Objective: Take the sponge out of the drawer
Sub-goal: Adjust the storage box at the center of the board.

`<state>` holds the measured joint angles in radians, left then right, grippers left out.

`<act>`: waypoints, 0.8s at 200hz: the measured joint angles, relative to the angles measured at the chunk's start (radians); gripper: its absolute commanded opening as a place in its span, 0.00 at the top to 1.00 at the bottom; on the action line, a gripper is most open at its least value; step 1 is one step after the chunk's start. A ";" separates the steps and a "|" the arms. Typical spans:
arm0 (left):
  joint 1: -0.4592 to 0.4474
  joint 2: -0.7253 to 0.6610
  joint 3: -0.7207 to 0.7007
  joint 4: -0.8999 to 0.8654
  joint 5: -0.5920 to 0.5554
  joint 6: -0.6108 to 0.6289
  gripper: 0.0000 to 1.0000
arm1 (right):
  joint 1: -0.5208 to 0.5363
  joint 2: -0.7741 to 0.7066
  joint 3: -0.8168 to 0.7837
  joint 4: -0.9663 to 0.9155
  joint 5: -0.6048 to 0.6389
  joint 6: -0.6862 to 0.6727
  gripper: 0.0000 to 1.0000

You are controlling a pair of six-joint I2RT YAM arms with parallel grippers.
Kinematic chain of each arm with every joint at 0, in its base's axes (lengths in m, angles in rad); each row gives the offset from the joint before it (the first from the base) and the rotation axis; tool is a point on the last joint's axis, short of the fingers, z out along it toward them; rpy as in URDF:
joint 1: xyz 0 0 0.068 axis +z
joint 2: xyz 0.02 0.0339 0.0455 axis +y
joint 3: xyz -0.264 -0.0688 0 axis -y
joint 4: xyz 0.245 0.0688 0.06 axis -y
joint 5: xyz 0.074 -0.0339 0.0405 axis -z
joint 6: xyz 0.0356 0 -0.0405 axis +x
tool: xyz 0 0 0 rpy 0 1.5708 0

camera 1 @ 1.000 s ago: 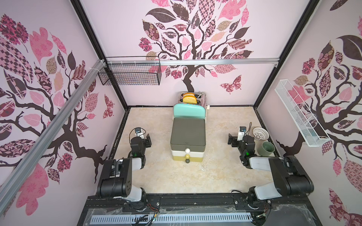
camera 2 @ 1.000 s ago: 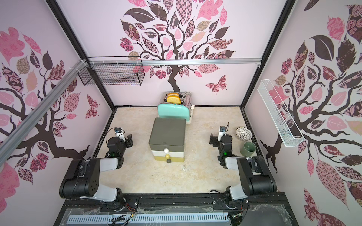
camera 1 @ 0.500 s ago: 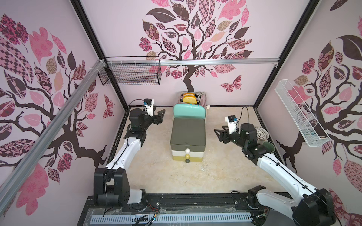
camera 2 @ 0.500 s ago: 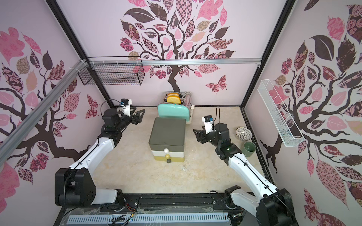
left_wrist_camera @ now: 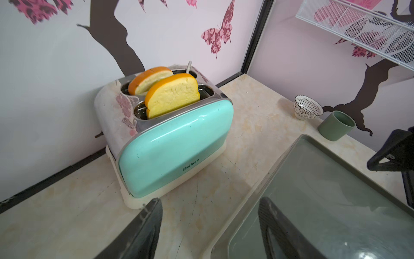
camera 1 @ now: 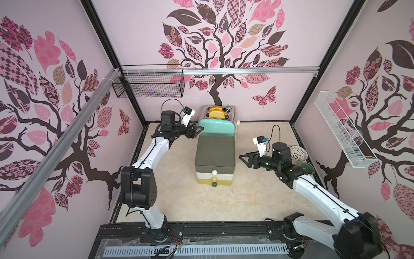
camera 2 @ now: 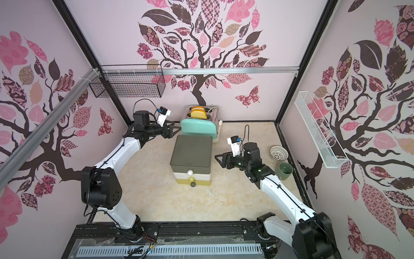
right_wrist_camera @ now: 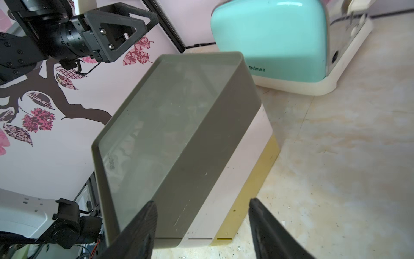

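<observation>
Presumably the sponge sits inside one of the three closed drawers of the drawer unit (camera 1: 215, 160); none of the views shows it, so which tier holds it cannot be told. A sponge should be light, soft and squashy, forgiving of a firm pinch across its middle, with little risk of slipping or breaking. First, though, a drawer has to come out by its small round knob: white knob (camera 1: 214, 172), yellow knob (camera 1: 214, 179) or dark knob (camera 1: 214, 184), each a smooth ball that could slide out of a loose hold.

Both arms hang clear of the unit. Left pincer (camera 1: 196, 131) hovers near the unit's back corner beside the mint toaster (left_wrist_camera: 174, 143), jaws parted and grasping nothing. Right pincer (camera 1: 245, 159) faces the unit's side, likewise released and empty.

Neither wrist view shows the drawer fronts or knobs. Both top views show them only small and foreshortened, stacked closely on the worktop (camera 1: 257, 192)
</observation>
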<state>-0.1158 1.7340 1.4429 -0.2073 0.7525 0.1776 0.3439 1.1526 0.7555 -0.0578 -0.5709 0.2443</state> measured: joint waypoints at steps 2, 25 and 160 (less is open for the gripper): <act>0.000 0.005 0.003 -0.006 0.002 0.003 0.28 | 0.000 0.011 0.001 0.005 -0.003 0.005 0.35; 0.001 0.046 0.016 -0.051 0.025 0.023 0.29 | 0.000 0.124 0.023 0.067 -0.048 0.066 0.36; -0.045 -0.058 -0.146 -0.071 0.018 0.025 0.33 | -0.008 0.413 0.239 0.240 -0.192 0.166 0.41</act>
<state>-0.1608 1.6764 1.2968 -0.2783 0.7700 0.2024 0.3363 1.5654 0.9943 0.1818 -0.7631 0.4107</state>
